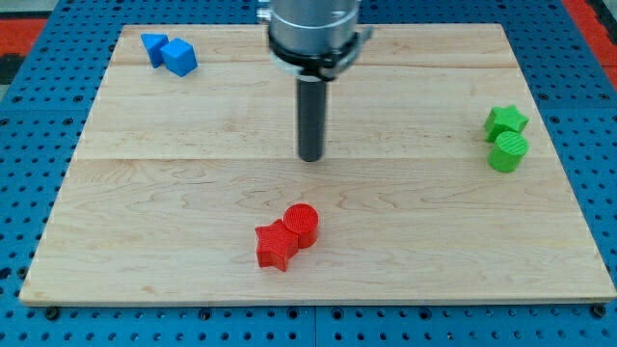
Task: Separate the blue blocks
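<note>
Two blue blocks are sitting at the counter's far corner at the view's top left. The blue block on the left is irregular in outline, shape hard to make out; the blue cube is touching it on its right and slightly lower. Together the pair's long axis is running from upper left down to lower right, roughly along the counter's top edge with a slight tilt. The cube is sitting with one corner pointing toward the view's bottom.

The rod is hanging straight down from the arm at the view's top centre, and its tip is moving near the middle of the counter, well apart from the blue pair, which is lying up and to the view's left of it. The arm is carrying no fingers, only the rod.

A red star and red cylinder are touching each other below the tip. A green star and green cylinder are touching at the view's right edge. A blue pegboard is surrounding the counter.
</note>
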{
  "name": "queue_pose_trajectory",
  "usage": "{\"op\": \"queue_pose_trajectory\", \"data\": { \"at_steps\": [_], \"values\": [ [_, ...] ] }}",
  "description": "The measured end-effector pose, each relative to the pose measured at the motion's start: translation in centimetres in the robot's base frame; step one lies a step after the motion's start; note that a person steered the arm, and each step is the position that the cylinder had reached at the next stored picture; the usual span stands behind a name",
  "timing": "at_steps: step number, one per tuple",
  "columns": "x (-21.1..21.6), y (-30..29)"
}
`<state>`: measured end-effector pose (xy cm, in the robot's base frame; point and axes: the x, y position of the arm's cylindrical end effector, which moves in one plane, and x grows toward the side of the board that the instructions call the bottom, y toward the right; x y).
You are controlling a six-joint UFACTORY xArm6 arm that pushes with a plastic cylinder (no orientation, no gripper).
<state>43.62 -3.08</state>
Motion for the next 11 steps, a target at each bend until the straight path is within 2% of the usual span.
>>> {"op": "queue_pose_trajectory", "data": {
  "at_steps": [1,2,3,4,5,6,7,8,9,11],
  "values": [
    [-1.8,-14.3],
    [-7.3,-23.9],
    [-14.3,-27.4],
    [-18.2,-22.2],
    [-19.1,-18.3],
    [-22.9,-19.8],
    [-24.5,-18.4],
    [-20.7,-13.3],
    [-15.8,-13.2],
    [-15.2,-8.6]
  ]
}}
